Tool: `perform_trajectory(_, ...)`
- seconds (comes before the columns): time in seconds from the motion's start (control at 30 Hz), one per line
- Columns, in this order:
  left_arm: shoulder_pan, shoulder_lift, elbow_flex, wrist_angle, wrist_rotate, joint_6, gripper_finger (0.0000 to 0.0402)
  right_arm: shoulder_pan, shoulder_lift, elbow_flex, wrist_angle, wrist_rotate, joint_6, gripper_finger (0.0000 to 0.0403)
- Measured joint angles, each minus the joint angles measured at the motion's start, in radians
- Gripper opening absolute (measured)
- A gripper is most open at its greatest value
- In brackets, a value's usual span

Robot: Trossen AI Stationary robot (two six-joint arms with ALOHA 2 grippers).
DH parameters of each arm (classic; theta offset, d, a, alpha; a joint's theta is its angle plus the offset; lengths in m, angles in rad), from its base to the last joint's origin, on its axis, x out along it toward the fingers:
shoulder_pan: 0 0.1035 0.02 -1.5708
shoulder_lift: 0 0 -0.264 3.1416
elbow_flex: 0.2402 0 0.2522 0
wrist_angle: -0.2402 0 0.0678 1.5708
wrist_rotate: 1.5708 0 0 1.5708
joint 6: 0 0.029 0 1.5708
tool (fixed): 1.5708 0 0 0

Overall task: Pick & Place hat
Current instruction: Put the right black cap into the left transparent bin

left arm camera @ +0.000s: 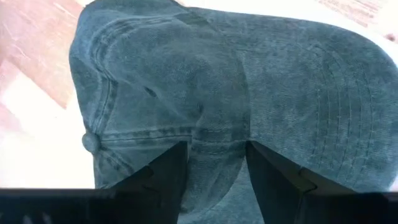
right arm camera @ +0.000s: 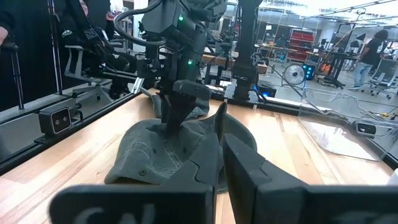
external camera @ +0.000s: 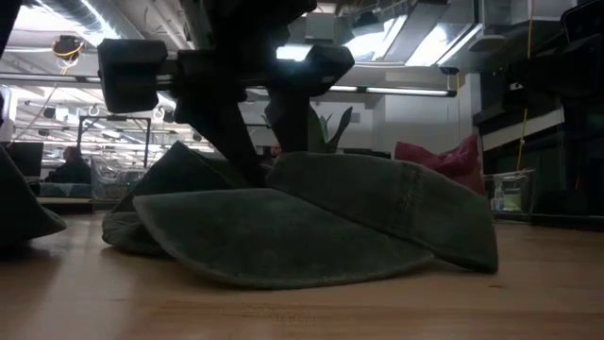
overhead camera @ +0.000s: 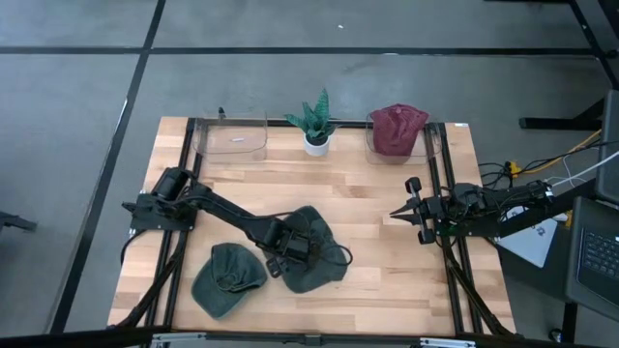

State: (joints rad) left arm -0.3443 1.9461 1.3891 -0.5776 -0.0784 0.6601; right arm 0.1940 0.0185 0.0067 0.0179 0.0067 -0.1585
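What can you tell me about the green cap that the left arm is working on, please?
The green cap is a faded, dark green baseball cap of washed cotton-like fabric, with stitched panels, a top button and a rows-of-stitching brim. It lies on the wooden table near the front middle, crown partly crumpled, brim resting flat. The left gripper is down on its crown, fingers pressing into the fabric on either side of a fold.

Faded green cloth cap (left arm camera: 205,93) with stitched seams, pale matt wood table (overhead camera: 377,213), clear plastic bins (overhead camera: 232,137)
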Motion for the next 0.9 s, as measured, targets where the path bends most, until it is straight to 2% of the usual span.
perform_trajectory(0.47, 0.011, -0.018, -0.001, 0.002, 0.015, -0.107, 0.0011, 0.000, 0.000, 0.000, 0.000, 0.000, 0.000, 0.0026)
perform_trajectory(0.6, 0.026, -0.040, -0.001, -0.002, 0.059, -0.148, 0.0008, 0.000, 0.000, 0.000, 0.000, 0.000, 0.000, 0.0026)
perform_trajectory(0.9, 0.039, -0.120, -0.001, -0.023, 0.057, -0.238, 0.0004, 0.000, 0.000, 0.000, 0.000, 0.000, 0.000, 0.0026)
